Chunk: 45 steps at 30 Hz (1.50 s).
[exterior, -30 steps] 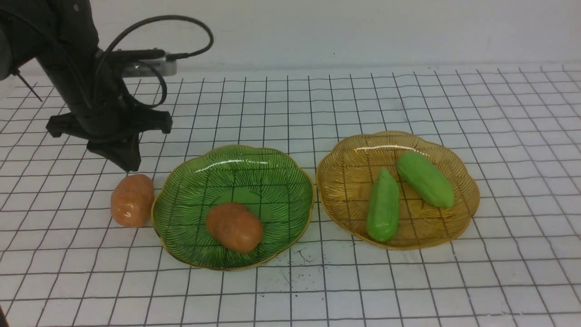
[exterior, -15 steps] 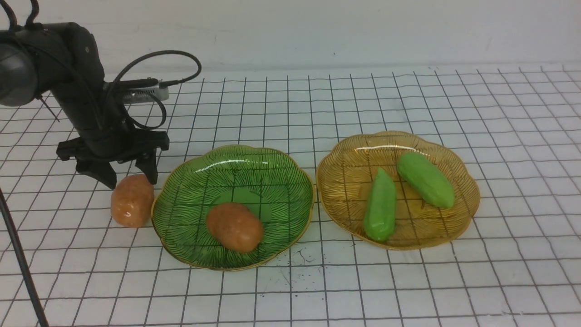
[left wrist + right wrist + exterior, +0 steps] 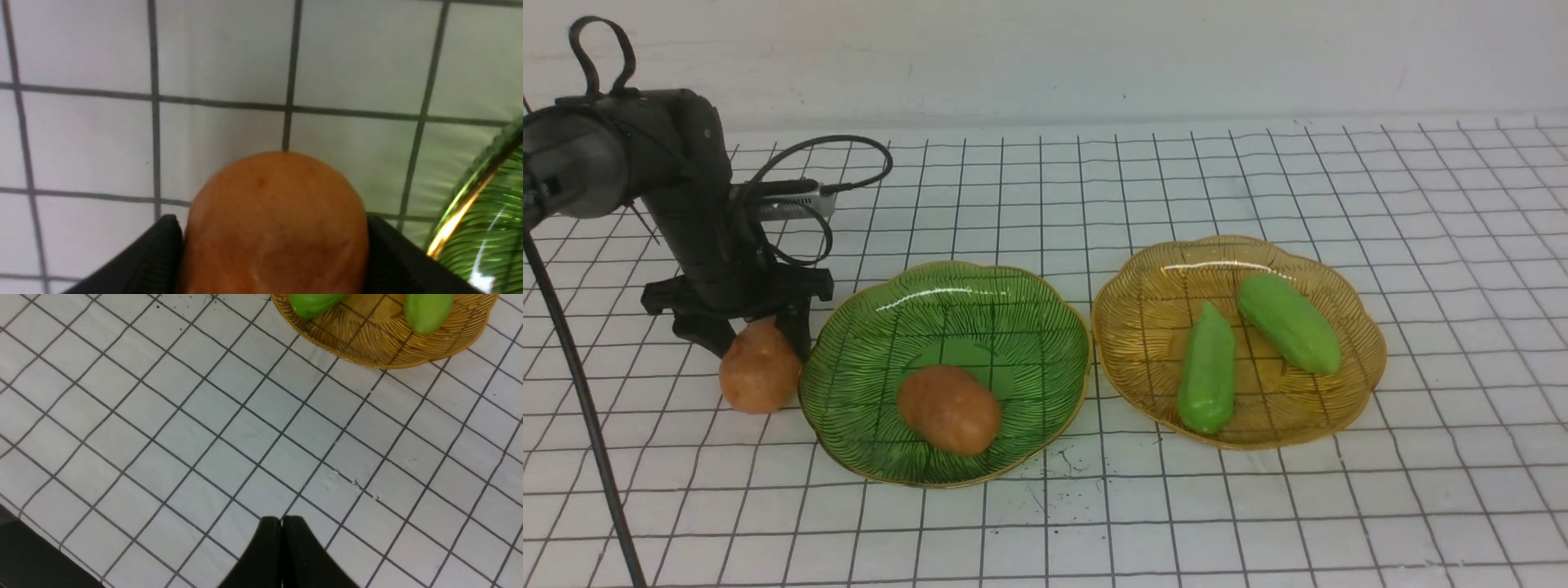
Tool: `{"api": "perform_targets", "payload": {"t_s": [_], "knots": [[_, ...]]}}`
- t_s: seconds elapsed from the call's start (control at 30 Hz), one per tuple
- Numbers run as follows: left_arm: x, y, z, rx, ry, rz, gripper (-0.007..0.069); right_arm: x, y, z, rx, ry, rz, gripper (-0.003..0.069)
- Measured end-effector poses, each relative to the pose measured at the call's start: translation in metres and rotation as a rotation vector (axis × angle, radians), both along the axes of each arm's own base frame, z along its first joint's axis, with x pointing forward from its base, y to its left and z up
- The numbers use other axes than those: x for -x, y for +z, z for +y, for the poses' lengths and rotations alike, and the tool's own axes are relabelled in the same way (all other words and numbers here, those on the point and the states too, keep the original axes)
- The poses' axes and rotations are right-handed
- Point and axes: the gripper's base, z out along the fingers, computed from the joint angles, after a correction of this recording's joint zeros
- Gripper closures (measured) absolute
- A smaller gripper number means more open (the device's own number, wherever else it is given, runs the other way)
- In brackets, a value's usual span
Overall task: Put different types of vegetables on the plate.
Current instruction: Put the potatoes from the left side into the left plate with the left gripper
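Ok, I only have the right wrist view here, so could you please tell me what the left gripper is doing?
Observer: The left gripper has a finger on either side of a potato that lies on the table, just beside the green plate.
Operator: Thank you. Is it gripped yet?
Observer: I can't tell. In the left wrist view both fingers sit right against the potato's sides, but it rests on the table.
Operator: And is the green plate empty?
Observer: No, a second potato already lies in it.
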Motion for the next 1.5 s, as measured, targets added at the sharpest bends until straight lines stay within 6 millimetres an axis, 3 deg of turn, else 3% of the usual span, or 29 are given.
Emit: {"api": "perform_targets", "payload": {"t_s": [0.13,0.17,0.2,0.23,0.3,0.37,0.43,0.53,0.63,0.7,0.9,1.1,1.23,1.27,1.5], "knots": [[-0.001,0.013,0.007,-0.043,-0.007,0.008,0.0139,0.0,0.0,0.0,0.0,0.0,0.0,0.0673],[-0.003,0.028,0.013,-0.063,-0.004,-0.015,0.0139,0.0,0.0,0.0,0.001,0.0,0.001,0.0673],[-0.005,0.056,0.019,-0.077,0.003,-0.075,0.0139,0.0,0.0,0.0,0.0,-0.003,0.004,0.0673],[-0.005,0.06,0.02,-0.077,0.004,-0.085,0.0139,0.0,0.0,0.0,-0.001,-0.004,0.005,0.0673],[-0.005,0.103,0.021,-0.065,0.016,-0.207,0.0139,0.0,0.0,0.0,-0.002,-0.005,0.005,0.0673],[0.002,0.135,0.012,0.011,-0.019,-0.291,0.0139,0.0,0.0,0.0,-0.001,-0.006,0.007,0.0673],[0.008,0.144,-0.012,0.132,-0.102,-0.304,0.0139,0.0,0.0,0.0,0.0,-0.006,0.008,0.0673],[0.006,0.124,-0.061,0.298,-0.271,-0.258,0.0139,0.0,0.0,0.0,-0.001,-0.006,0.008,0.0673],[-0.001,0.085,-0.111,0.391,-0.405,-0.194,0.0139,0.0,0.0,0.0,0.002,-0.004,0.007,0.0673],[-0.004,0.068,-0.125,0.402,-0.425,-0.169,0.0139,0.0,0.0,-0.001,0.007,-0.003,0.003,0.0673],[-0.008,0.043,-0.141,0.406,-0.441,-0.134,0.0139,0.001,0.007,-0.003,0.011,0.002,-0.033,0.0673],[-0.009,0.04,-0.143,0.404,-0.446,-0.13,0.0109,0.019,0.036,-0.017,-0.069,0.002,-0.165,0.0673],[-0.009,0.04,-0.143,0.405,-0.446,-0.132,0.0064,0.045,0.044,-0.037,-0.15,-0.037,-0.256,0.0673],[-0.009,0.04,-0.143,0.406,-0.446,-0.131,0.0052,0.059,0.046,-0.048,-0.201,-0.06,-0.301,0.0673],[-0.013,0.053,-0.144,0.412,-0.43,-0.165,0.0052,0.119,0.043,-0.094,-0.426,-0.14,-0.478,0.0673]]}}
